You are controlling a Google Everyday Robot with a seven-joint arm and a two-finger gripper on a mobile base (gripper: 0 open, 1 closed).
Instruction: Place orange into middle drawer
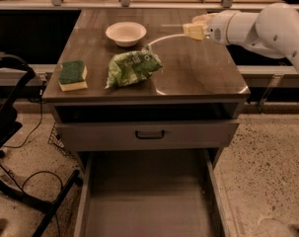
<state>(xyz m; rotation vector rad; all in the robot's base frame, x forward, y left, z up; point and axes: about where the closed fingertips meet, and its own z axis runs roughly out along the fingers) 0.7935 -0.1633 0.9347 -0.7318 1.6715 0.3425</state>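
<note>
No orange shows anywhere in the camera view. The middle drawer [149,206] is pulled out at the bottom of the view, a wide grey box with a bare floor and thin side walls. My gripper [193,30] is on the end of the white arm, which comes in from the upper right. It hovers over the far right part of the cabinet top [198,73], well behind and above the drawer. Nothing can be seen in it.
On the cabinet top are a white bowl [126,33] at the back, a green bag [133,68] in the middle and a green-and-yellow sponge [72,75] at the left. A closed drawer front with a black handle [149,134] sits above the open drawer. A black stand and cables [20,181] are at the left.
</note>
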